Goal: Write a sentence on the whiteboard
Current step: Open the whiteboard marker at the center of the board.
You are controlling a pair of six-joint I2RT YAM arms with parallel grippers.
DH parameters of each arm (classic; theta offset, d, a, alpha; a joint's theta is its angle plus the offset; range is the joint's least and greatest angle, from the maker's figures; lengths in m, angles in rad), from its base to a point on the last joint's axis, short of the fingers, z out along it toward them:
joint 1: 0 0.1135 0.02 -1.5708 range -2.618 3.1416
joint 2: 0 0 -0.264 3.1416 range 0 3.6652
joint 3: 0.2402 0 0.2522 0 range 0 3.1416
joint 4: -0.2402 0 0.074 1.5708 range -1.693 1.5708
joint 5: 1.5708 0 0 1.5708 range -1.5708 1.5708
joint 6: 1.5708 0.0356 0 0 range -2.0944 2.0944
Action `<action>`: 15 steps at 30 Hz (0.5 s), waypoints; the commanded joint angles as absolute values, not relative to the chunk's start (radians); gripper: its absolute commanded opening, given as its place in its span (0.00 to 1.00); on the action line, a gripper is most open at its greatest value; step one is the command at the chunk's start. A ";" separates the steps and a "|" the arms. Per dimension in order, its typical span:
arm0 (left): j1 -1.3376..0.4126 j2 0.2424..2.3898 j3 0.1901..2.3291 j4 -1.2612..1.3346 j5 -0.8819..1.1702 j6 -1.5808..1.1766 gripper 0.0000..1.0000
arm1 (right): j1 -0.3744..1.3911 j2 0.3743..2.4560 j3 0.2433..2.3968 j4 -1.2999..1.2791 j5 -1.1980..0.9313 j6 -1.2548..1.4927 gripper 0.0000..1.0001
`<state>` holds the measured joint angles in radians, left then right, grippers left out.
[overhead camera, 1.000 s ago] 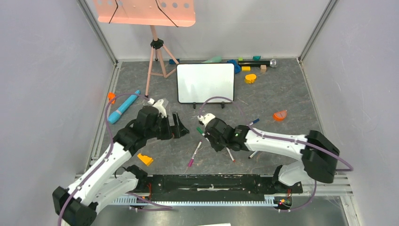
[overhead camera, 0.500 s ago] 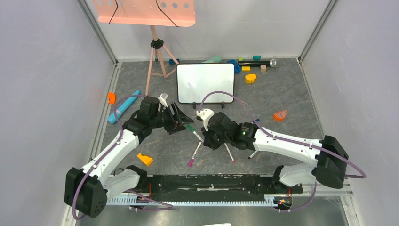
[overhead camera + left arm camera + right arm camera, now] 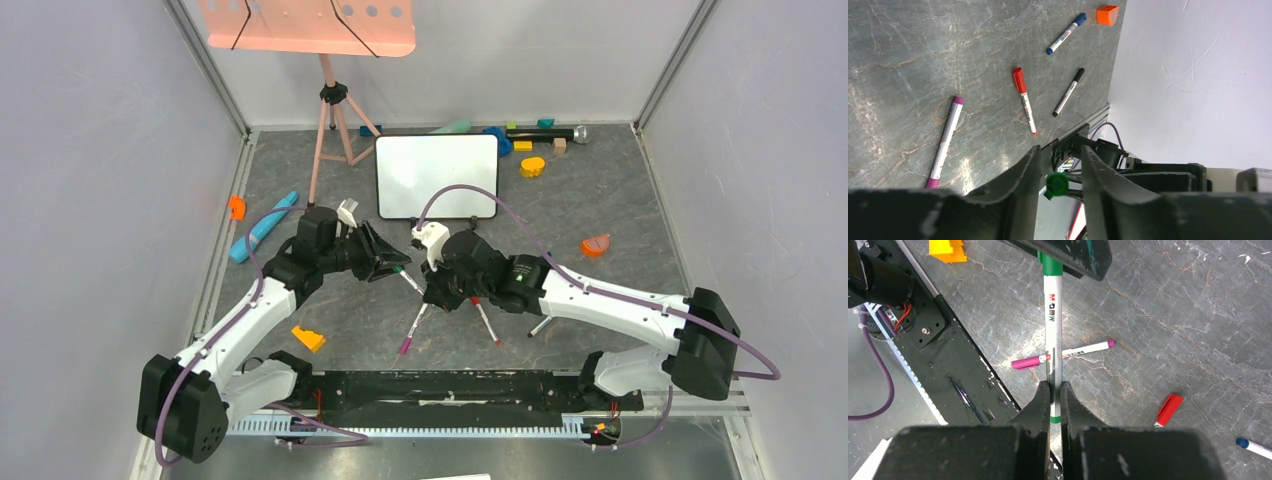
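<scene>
The whiteboard stands on its little feet at the back centre. Its face is blank and no sentence shows on it. My right gripper is shut on the barrel of a green marker, held above the table and pointing at my left gripper. The left fingers straddle the marker's green cap with a sliver of gap on each side, so that gripper is open.
A magenta marker, a red marker and a black marker lie under the arms. A pink tray on a tripod stands back left. A blue tube, an orange wedge and small toys are scattered about.
My left gripper swung right to the green marker's cap and its jaws narrowed around it. My right gripper brought the marker left towards it and stayed shut.
</scene>
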<state>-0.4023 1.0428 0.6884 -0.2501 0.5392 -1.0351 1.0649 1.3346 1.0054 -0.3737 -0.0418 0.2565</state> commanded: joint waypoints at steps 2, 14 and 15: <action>-0.400 1.030 0.660 -0.189 0.579 -1.080 0.23 | 1.066 1.354 1.064 -0.347 -0.052 0.229 0.00; -0.397 1.001 0.656 -0.093 0.562 -1.265 0.02 | 0.996 1.225 0.954 -0.147 -0.106 0.456 0.75; -0.397 0.997 0.645 -0.041 0.565 -1.326 0.02 | 0.976 1.186 0.906 -0.083 -0.118 0.521 0.77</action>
